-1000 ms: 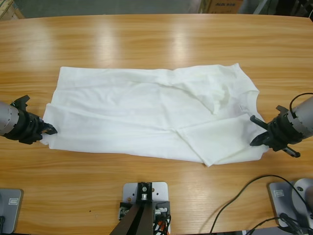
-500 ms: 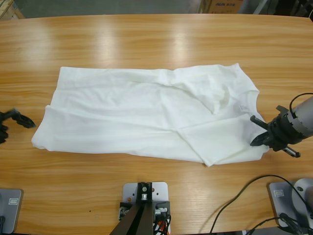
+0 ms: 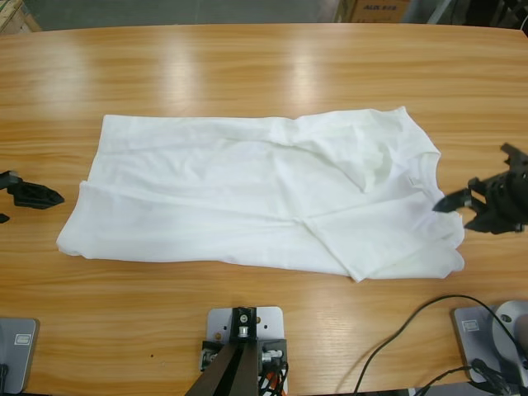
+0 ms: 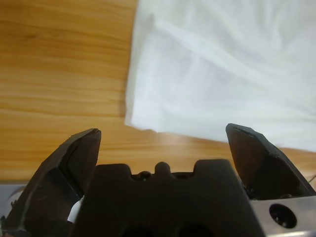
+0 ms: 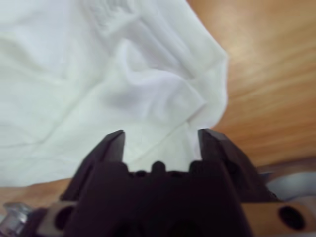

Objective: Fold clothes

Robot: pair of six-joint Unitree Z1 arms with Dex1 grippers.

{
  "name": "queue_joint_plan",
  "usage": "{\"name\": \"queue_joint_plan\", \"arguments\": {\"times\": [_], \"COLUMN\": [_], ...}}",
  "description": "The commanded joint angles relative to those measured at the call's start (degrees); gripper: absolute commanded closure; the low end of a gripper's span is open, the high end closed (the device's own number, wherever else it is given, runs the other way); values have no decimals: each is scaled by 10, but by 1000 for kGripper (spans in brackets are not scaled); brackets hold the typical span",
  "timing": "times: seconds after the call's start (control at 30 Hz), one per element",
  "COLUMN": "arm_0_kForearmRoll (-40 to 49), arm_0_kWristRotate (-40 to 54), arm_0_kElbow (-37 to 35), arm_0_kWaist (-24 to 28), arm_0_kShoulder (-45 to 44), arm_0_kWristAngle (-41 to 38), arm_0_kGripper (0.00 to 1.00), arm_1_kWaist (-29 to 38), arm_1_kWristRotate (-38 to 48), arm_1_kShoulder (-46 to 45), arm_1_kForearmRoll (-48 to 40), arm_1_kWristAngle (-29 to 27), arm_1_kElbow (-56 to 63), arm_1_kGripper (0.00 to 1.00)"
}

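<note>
T-shirt (image 3: 256, 198): a plain white short-sleeved garment is laid flat on the middle of the table (image 3: 247, 74), its length running from the table's left side toward the right side; it is folded lengthwise, with a doubled layer seen along the edge nearest the table's front.
T-shirt, right end: the neck opening and a small label are seen here; the cloth is creased, and a folded flap ends in a point near the front edge.
T-shirt, left end: the hem is seen as a fairly straight edge, with one corner drawn out toward the table's front left.
Left gripper (image 3: 25, 196): it is seen at the table's left edge, near the hem end but apart from the cloth, with bare wood between them. In the left wrist view the left gripper (image 4: 163, 136) is shown with its jaws spread wide and nothing between them; the shirt corner lies ahead over the wood.
Right gripper (image 3: 459, 203): it is seen at the table's right edge, its tips just beside the collar end of the shirt. In the right wrist view the right gripper (image 5: 160, 136) is shown with its jaws parted and no cloth pinched; rumpled white fabric lies directly in front of them.
Table: a long wooden surface with light grain, bare around the shirt on all sides.
</note>
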Motion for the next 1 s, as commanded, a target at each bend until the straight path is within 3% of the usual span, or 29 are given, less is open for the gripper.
{"name": "queue_joint_plan", "arguments": {"times": [0.03,0.47,1.0], "arm_0_kForearmRoll": [-46,-113,-117], "arm_0_kWristRotate": [-5,-68,-93], "arm_0_kElbow": [28,68,103], "arm_0_kWaist": [-42,-104,-107], "arm_0_kShoulder": [41,124,167], "arm_0_kWristAngle": [-32,-56,-23], "arm_0_kGripper": [4,4,4], "arm_1_kWaist": [71,73,73], "arm_1_kWristRotate": [-41,-42,-47], "arm_1_kShoulder": [-7,-8,-54], "arm_1_kForearmRoll": [-45,-72,-63], "arm_1_kWristAngle": [32,51,53], "arm_1_kElbow": [-17,-4,5], "arm_1_kGripper": [0,0,0]}}
